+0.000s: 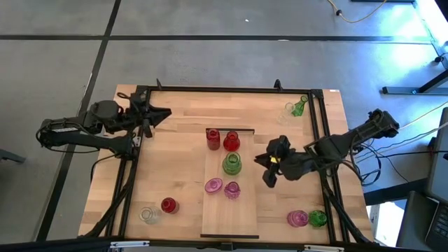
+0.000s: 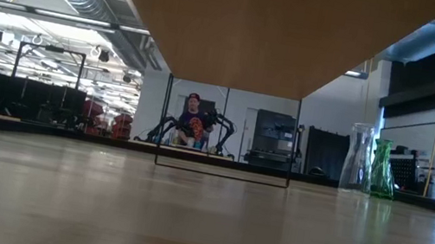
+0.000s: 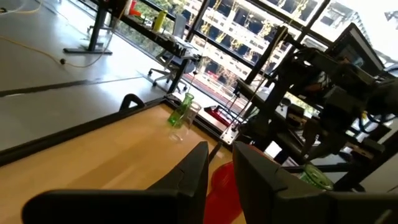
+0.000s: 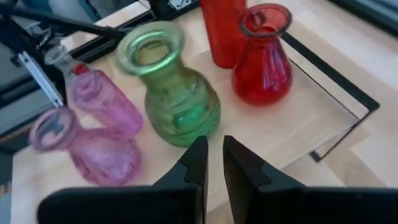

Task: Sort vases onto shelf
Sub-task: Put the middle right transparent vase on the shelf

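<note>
The shelf (image 1: 228,217) is a pale board raised above the table's middle. On it stand two red vases (image 1: 213,138) (image 1: 232,142), a green vase (image 1: 232,164) and two pink vases (image 1: 213,185) (image 1: 232,190). Off the shelf, a clear vase (image 1: 147,215) and a red vase (image 1: 169,205) stand near left. A pink vase (image 1: 297,218) and a green vase (image 1: 317,218) stand near right. A green vase (image 1: 299,107) and a clear vase (image 1: 289,110) stand far right. My right gripper (image 1: 267,168) (image 4: 214,158) is shut just right of the shelf's green vase (image 4: 180,102), touching nothing. My left gripper (image 1: 165,113) (image 3: 221,171) is partly open over the far left.
Black frame rails (image 1: 318,126) run along the table's sides and far edge. Bare wood lies between the shelf and the left rail and on the shelf's near half. In the low view a person (image 2: 190,126) sits far behind the table.
</note>
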